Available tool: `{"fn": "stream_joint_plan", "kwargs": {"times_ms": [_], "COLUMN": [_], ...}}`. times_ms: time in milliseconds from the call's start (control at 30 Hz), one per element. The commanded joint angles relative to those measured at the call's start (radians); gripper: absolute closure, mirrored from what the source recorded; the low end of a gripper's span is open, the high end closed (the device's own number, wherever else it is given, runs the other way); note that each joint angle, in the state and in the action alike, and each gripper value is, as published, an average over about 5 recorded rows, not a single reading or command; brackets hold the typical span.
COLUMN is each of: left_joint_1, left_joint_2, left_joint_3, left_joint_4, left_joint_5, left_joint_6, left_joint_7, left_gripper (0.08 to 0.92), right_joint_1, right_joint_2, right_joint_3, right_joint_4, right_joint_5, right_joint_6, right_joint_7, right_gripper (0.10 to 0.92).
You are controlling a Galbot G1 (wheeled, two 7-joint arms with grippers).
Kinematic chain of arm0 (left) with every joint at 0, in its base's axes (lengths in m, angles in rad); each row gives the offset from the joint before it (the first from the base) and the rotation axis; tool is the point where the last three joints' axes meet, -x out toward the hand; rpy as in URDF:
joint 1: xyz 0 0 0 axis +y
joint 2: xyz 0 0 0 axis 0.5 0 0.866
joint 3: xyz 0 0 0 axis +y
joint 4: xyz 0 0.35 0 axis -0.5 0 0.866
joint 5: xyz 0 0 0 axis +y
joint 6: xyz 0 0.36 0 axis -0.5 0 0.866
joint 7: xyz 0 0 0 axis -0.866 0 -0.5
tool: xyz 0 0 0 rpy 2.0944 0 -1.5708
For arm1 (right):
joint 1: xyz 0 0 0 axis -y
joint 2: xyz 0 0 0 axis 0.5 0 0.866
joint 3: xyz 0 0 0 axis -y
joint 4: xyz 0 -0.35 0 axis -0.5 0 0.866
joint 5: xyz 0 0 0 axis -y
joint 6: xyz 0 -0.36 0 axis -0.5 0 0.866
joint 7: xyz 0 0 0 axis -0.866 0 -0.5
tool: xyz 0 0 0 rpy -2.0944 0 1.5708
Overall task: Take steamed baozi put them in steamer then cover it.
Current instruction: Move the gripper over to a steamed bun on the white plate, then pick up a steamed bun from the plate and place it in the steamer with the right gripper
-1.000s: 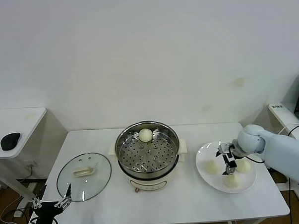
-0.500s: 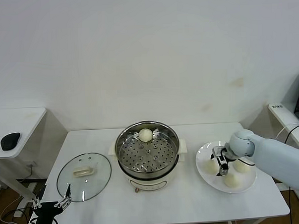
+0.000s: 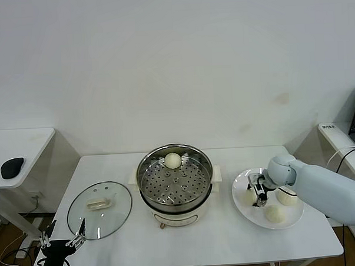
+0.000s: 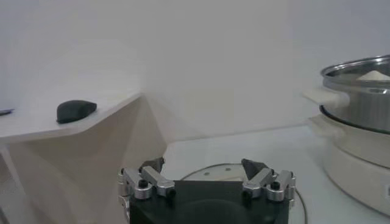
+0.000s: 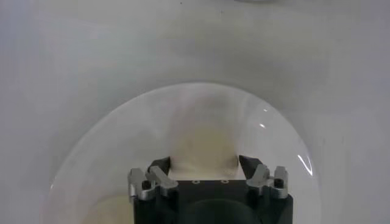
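One steamed baozi (image 3: 173,160) lies at the back of the steamer's (image 3: 145,170) perforated tray; its top also shows in the left wrist view (image 4: 375,75). Three more lie on the white plate (image 3: 252,215) to the right: a left one (image 3: 247,196), a right one (image 3: 288,197) and a front one (image 3: 275,215). My right gripper (image 3: 256,191) is low over the plate, open, with a finger on either side of the left baozi (image 5: 203,143). My left gripper (image 3: 63,241) is parked, open and empty, at the table's front left corner.
The round glass lid (image 3: 99,209) with a cream handle lies flat on the table left of the steamer, just beyond my left gripper (image 4: 204,167). A side table (image 3: 19,146) with a black mouse stands at the far left.
My right gripper has moved left across the plate, from between the buns to around the left baozi. The left arm and the steamer have not moved.
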Motion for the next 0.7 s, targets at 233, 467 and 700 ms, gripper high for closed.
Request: {"fn": "stream_joint_plan", "kwargs": {"times_ms": [233, 467, 700], "left_joint_1": [0.002, 0.002, 0.001], "left_joint_2": [0.006, 0.007, 0.011], "left_joint_3": [-0.004, -0.003, 0.0], "left_joint_4": [-0.004, -0.012, -0.021], "left_joint_5": [-0.001, -0.002, -0.004], "left_joint_6": [0.001, 0.001, 0.002], "left_joint_7": [0.0, 0.001, 0.001], "left_gripper": [0.177, 0.177, 0.177], "right_joint_1": [0.101, 0.296, 0.588], "right_joint_2": [-0.037, -0.076, -0.053], "right_joint_3": [-0.044, -0.113, -0.298], "right_joint_4": [0.038, 0.088, 0.154], "right_joint_5": [0.052, 0.156, 0.328], "right_joint_6": [-0.006, -0.015, -0.056], "right_joint_7": [-0.038, -0.064, -0.071], "right_gripper": [0.529, 0.528, 0.524]}}
